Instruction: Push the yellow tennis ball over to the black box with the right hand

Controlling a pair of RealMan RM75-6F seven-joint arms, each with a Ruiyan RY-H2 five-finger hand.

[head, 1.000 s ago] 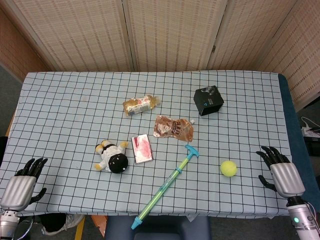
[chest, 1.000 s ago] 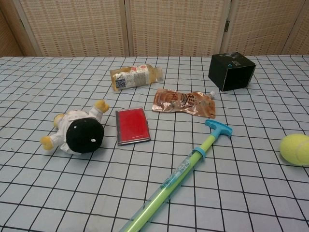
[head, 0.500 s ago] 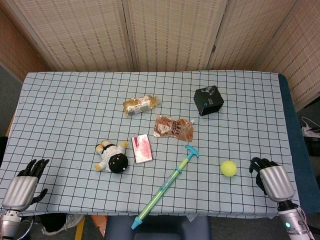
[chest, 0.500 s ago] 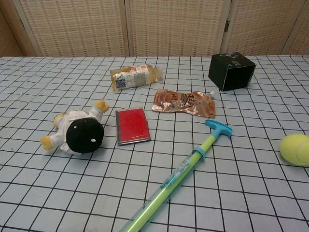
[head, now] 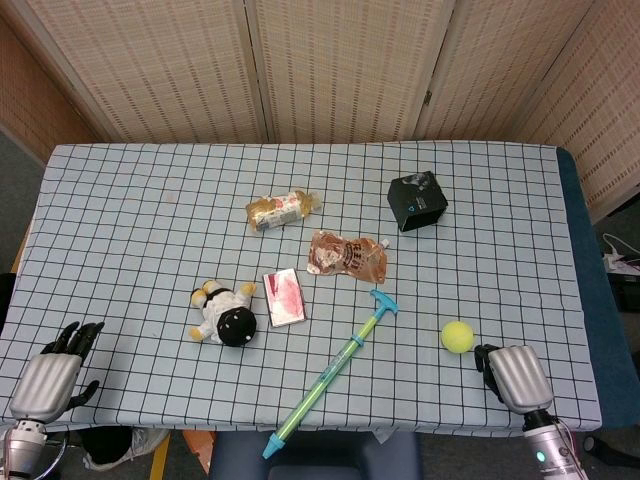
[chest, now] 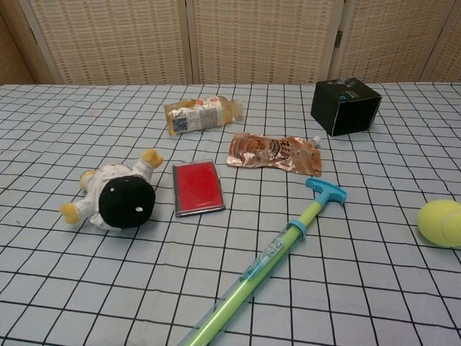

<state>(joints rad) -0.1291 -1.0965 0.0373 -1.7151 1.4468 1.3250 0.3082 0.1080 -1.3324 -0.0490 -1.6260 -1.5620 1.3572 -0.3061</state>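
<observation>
The yellow tennis ball (head: 457,336) lies on the checked cloth near the table's front right; the chest view shows the ball (chest: 441,222) at its right edge. The black box (head: 417,200) stands further back, slightly left of the ball, and appears as the black box (chest: 345,106) in the chest view. My right hand (head: 508,374) sits low at the front edge, just right of and nearer than the ball. Its dark fingers reach toward the ball, a small gap away, and hold nothing. My left hand (head: 55,370) rests open at the front left corner. Neither hand shows in the chest view.
A blue-green plastic pump (head: 330,373) lies diagonally left of the ball. A brown foil pouch (head: 346,255), a small bottle (head: 281,209), a red card (head: 283,297) and a plush doll (head: 226,314) lie mid-table. The cloth between ball and box is bare.
My right hand has slid left and toward the front edge, closing in on the ball, with its fingers drawn in shorter. The left hand drifted slightly lower. The ball has not moved.
</observation>
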